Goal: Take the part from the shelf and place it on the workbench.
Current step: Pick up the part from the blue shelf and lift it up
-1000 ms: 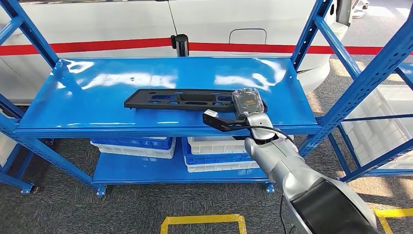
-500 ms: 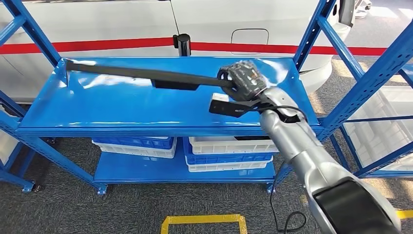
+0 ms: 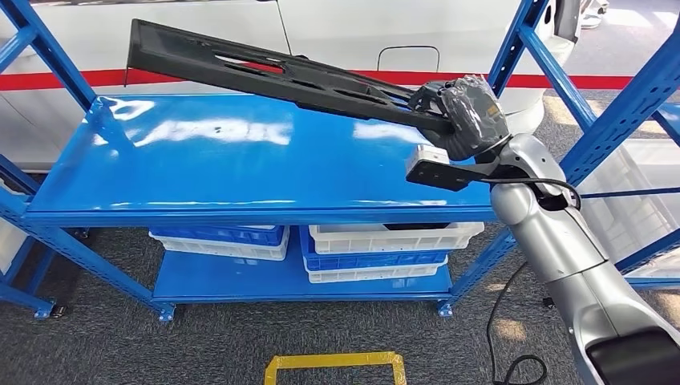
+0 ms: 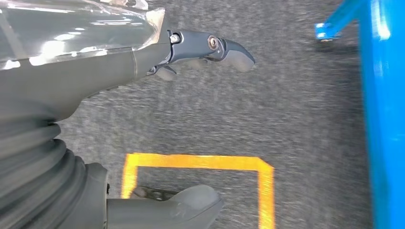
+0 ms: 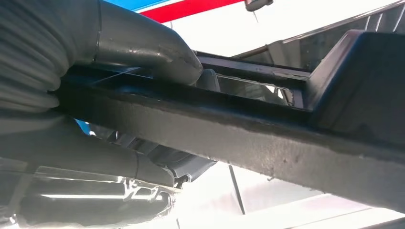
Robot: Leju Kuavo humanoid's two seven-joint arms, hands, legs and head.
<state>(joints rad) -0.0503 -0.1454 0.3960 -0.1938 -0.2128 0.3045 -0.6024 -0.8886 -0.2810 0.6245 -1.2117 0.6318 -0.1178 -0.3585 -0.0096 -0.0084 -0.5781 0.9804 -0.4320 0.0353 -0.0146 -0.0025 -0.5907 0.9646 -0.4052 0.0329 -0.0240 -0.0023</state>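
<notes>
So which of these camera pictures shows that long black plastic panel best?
The head view: the whole long black plastic panel shows there, gripped at one end by the right hand and tilted above the blue metal shelf. The right wrist view shows a close stretch of its edge. The left wrist view shows floor.

no readable text or labels.

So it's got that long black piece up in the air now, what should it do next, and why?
Probably draw it back toward itself, away from the shelf. The right hand grips one end of the black part, which hangs tilted above the blue shelf top, its far end near the blue upright. The workbench isn't visible here.
</notes>
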